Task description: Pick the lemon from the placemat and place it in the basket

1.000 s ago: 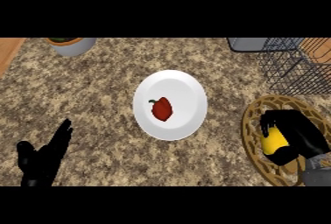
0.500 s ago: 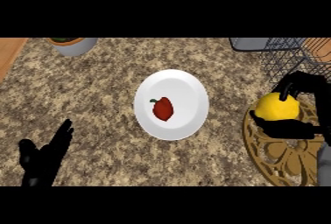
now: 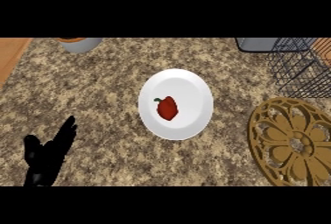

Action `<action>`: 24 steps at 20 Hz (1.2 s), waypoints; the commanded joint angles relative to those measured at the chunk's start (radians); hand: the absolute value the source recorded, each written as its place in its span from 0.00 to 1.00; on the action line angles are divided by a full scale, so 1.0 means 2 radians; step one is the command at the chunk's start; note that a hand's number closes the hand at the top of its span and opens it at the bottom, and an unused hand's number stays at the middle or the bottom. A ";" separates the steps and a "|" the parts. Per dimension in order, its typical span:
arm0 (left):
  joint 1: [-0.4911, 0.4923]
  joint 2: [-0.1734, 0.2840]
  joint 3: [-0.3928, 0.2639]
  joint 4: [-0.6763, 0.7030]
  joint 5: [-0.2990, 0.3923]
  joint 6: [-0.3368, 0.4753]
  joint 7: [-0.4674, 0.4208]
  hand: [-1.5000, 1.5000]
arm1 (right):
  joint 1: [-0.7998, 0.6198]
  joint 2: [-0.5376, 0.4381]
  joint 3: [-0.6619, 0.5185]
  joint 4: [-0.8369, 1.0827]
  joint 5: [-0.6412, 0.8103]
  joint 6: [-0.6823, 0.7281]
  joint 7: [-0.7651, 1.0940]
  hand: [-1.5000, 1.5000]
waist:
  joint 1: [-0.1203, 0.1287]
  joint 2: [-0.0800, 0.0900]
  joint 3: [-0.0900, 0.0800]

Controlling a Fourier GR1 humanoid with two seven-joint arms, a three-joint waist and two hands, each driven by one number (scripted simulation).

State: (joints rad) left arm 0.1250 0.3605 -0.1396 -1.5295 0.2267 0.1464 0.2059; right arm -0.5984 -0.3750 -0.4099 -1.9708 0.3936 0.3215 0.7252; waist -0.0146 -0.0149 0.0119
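The round tan placemat [image 3: 294,142] with a flower cut-out lies bare at the lower right. The black wire basket [image 3: 301,65] stands at the upper right, partly cut off by the edge. No lemon shows anywhere in the head view. My right hand is out of the view as well. My left hand [image 3: 47,157] rests at the lower left, fingers straight and pointing up, holding nothing.
A white plate [image 3: 191,87] with a red pepper [image 3: 169,108] on it sits mid-counter. A grey pot [image 3: 81,43] stands at the top left and a grey container [image 3: 255,43] at the top right. The counter's wooden edge [image 3: 9,57] runs along the left.
My right hand lifted the lemon off the placemat toward the basket, then left the view with it. The placemat is now bare. The left hand has hardly moved.
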 commanded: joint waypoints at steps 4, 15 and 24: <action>-0.003 -0.008 -0.012 0.048 -0.002 -0.009 0.036 0.50 | -0.101 -0.102 -0.055 0.135 -0.031 0.032 0.023 1.00 | 0.010 0.010 -0.006; 0.001 -0.027 -0.016 0.049 -0.013 -0.010 0.023 0.50 | -0.098 -0.143 -0.042 0.332 0.024 -0.022 -0.151 1.00 | 0.021 0.014 -0.006; 0.009 -0.027 -0.004 0.053 -0.017 -0.015 0.010 0.50 | -0.128 -0.141 -0.094 0.477 -0.019 -0.057 -0.212 1.00 | 0.020 0.013 -0.005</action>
State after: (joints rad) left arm 0.0913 0.3264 -0.1342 -1.5114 0.1933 0.1169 0.1930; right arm -0.8358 -0.6549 -0.5514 -1.1278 0.3918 0.2338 0.3579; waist 0.0269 -0.0011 0.0141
